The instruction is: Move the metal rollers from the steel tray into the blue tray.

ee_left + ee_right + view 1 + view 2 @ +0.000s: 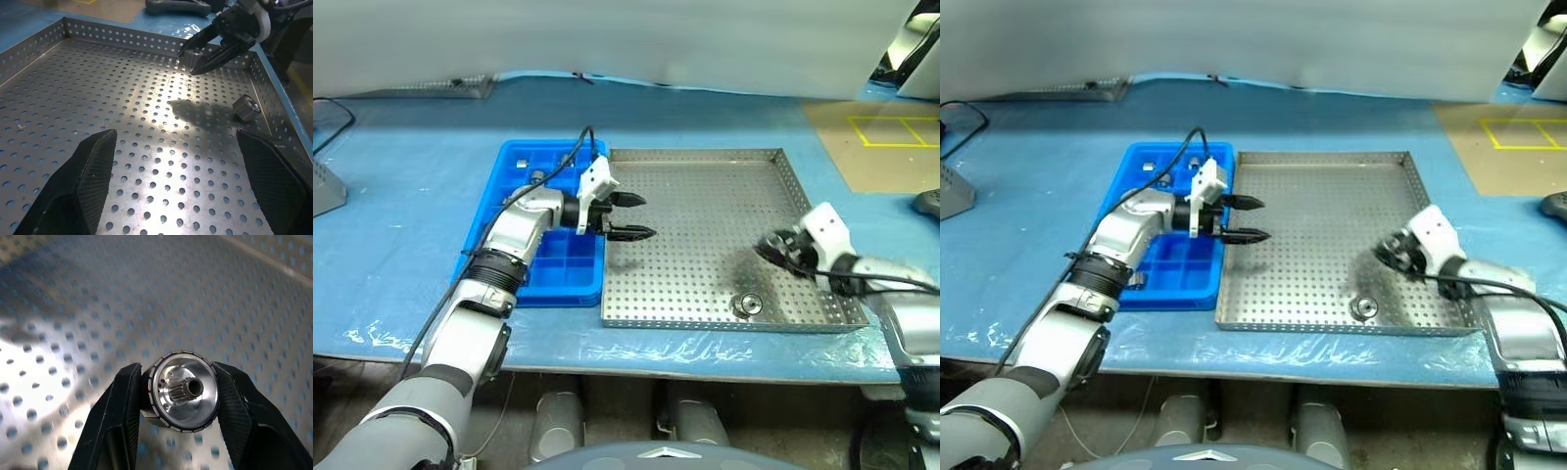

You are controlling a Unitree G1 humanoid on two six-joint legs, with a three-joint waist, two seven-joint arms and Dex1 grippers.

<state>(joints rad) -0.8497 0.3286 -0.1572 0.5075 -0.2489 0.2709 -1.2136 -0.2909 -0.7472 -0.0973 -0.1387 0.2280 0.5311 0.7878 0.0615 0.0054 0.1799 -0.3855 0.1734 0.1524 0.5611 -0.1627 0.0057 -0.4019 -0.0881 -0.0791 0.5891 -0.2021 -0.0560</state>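
Pinching one metal roller (183,391) between our right fingers (120,406), we hold it clear above the perforated floor of the steel tray (705,176), near that tray's right side; in the right wrist view the roller sits end-on, its dark splined bore facing us. A second roller (748,305) lies loose on the steel tray, close to the near rim and just beside our right gripper (773,247). Beyond the steel tray's left edge, touching it, sits the blue tray (514,162) on the blue-covered counter (401,215). Our left gripper (631,216) hovers over the steel tray's left part with its fingers spread wide and nothing between them.

We judge the carry to be the step in hand. The next move calls for crossing the whole steel tray leftward, settling over a free compartment, and letting go low.
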